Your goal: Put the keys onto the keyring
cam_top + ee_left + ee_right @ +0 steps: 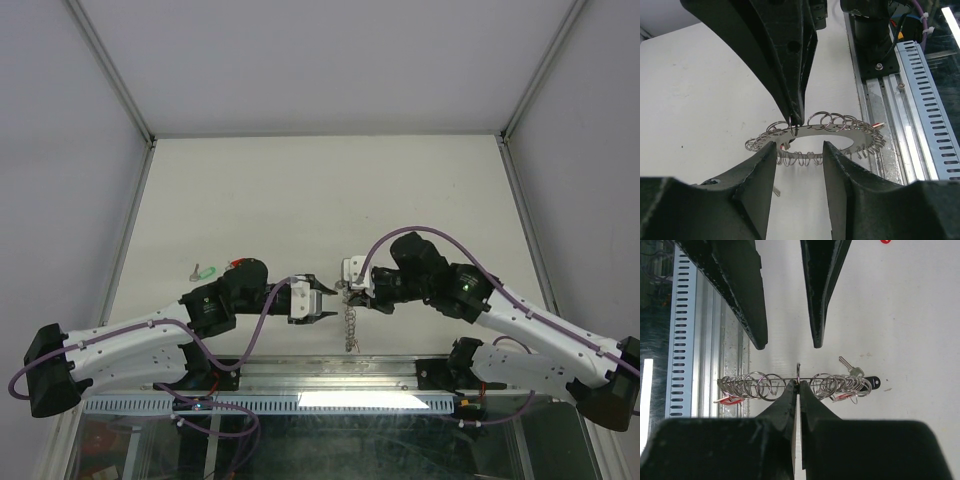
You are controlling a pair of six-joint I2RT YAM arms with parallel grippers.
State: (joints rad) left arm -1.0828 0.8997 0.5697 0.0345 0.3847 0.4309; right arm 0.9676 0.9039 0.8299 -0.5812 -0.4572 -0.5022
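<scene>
The right tool point(799, 388) is clamped shut on the rim of the keyring point(812, 132) and holds it in the air just over the near edge of the table point(300, 190), at the middle of the top view. The left tool point(788, 345) faces it with fingers apart and nothing between them. In its own view the two tips stand either side of the ring's near edge without touching it.

The step in hand looks like a second hold on the ring by the left tool. To do it well, the left fingers should close on the flat grey band, not on the fringe of small wire loops point(757, 385), which would likely give and slip. They should land beside the right tool's pinch but apart from it, so the tips do not knock together. The right tool should not let go until the new hold is firm, since the ring hangs from that one pinch and may swing.

From above, the ring shows edge-on as a thin line running from the tools toward the bottom of the frame. In the right wrist view that edge lies level, left to right. In the left wrist view it is a flattened oval, wide from left to right. A few keys point(849, 369) hang at the right end of the level line. A green key point(207, 270) lies on the table at the left of the top view, well apart.
</scene>
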